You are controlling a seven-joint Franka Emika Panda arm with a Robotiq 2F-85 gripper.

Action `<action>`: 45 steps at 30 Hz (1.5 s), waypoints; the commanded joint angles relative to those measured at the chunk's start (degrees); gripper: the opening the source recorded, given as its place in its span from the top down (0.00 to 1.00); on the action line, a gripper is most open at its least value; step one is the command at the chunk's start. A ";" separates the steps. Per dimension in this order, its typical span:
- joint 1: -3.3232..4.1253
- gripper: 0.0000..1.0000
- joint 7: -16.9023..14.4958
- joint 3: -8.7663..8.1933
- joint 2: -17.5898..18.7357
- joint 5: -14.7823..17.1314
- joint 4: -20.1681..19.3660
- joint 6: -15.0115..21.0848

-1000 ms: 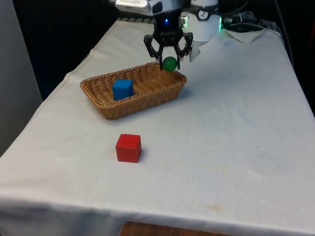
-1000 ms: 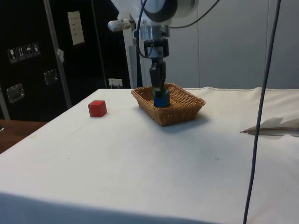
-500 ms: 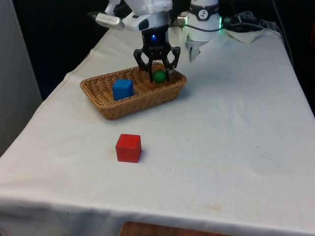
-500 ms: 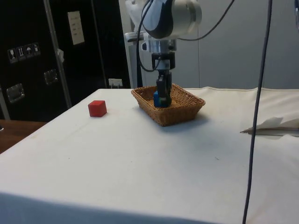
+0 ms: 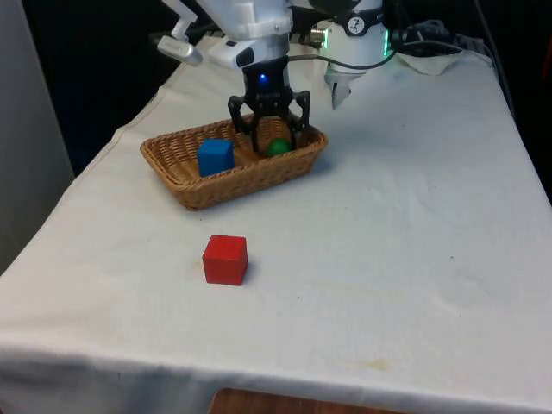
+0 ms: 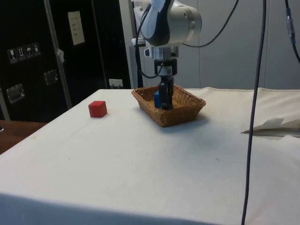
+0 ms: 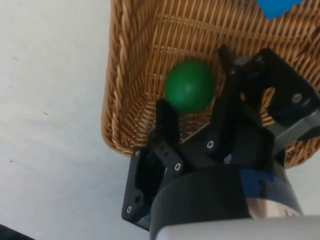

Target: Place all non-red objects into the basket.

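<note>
Woven wicker basket [image 5: 185,177] as the landmark, resting on the white-clothed tabletop [image 5: 405,250].

Black two-finger claw [image 5: 269,138] lowered into the basket's end nearer the front view's right, fingers pointing down past the rim. Spread apart, pinching nothing: in the wrist view, a clear gap on one side of the small green ball [image 7: 190,86], one fingertip [image 7: 166,114] short of it and the other just beside it, whether touching cannot be told. Same claw [image 6: 165,99] in the side view standing upright within the basket [image 6: 187,105], white arm rising straight above.

Green ball [image 5: 276,147] down inside the basket, seen between the spread fingers, apparently on the woven floor close to the end wall [image 7: 116,90]; contact with the floor not certain from these views.

Blue cube [image 5: 216,157] also inside the basket, toward the end at the front view's left, apart from the ball and the claw. A corner of it [image 7: 278,7] visible in the wrist view, farther along the basket floor; partly hidden behind the claw in the side view [image 6: 157,99].

Red cube [image 5: 225,260] outside the basket, on the bare cloth well in front of its long wall, nearer the front camera. In the side view [image 6: 97,108], well apart from the basket.
</note>
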 commanded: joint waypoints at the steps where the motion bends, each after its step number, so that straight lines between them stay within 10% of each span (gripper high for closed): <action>1: -0.23 0.50 -0.63 0.29 -0.40 0.57 -0.40 0.52; 7: -0.23 0.00 -0.69 0.17 -0.40 0.63 -0.46 0.57; 26: 0.46 0.00 1.60 -2.92 -6.13 -4.30 0.23 -3.95; 45: 2.01 0.00 9.74 -1.09 -9.34 -10.31 4.35 -8.88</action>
